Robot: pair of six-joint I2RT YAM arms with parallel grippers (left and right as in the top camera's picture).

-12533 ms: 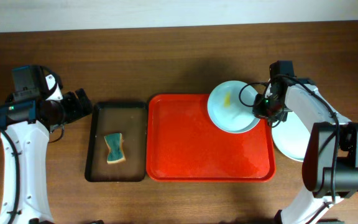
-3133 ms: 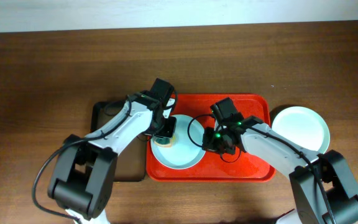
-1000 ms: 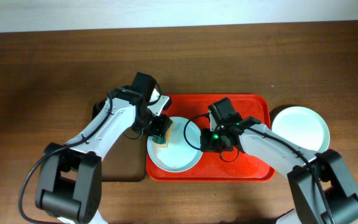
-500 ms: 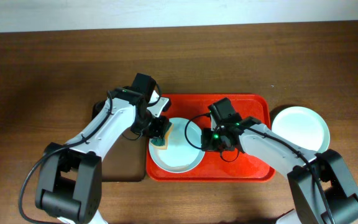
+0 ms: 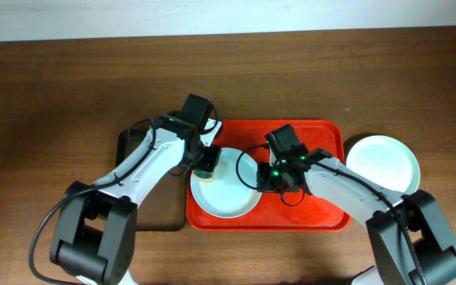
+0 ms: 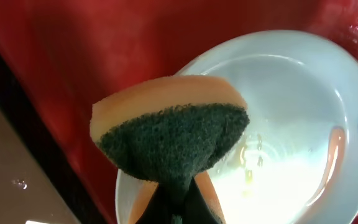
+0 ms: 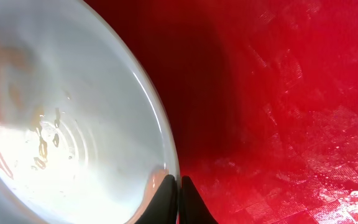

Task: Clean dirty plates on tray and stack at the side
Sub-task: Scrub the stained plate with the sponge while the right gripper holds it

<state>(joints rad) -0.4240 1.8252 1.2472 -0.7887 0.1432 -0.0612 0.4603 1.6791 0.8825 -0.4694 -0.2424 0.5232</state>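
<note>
Left claw (image 6: 176, 208) clamped shut on the sponge (image 6: 173, 130), green scrub face up and orange foam behind, over the left rim of a white plate (image 5: 228, 196); whether sponge meets plate I cannot tell. Right claw (image 7: 178, 186) closed on that plate's right rim, fingertips pinching the edge. The plate sits in the left front part of the red tray (image 5: 319, 207), faint yellowish streaks in its wet middle; a second white plate (image 5: 382, 162) lies on the bench (image 5: 54, 95) just right of the tray.

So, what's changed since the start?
The left gripper took the sponge from the black tray and carried it right, onto the plate. The right gripper moved that plate from the far right of the red tray to its near left. The white plate beside the tray stayed.
</note>
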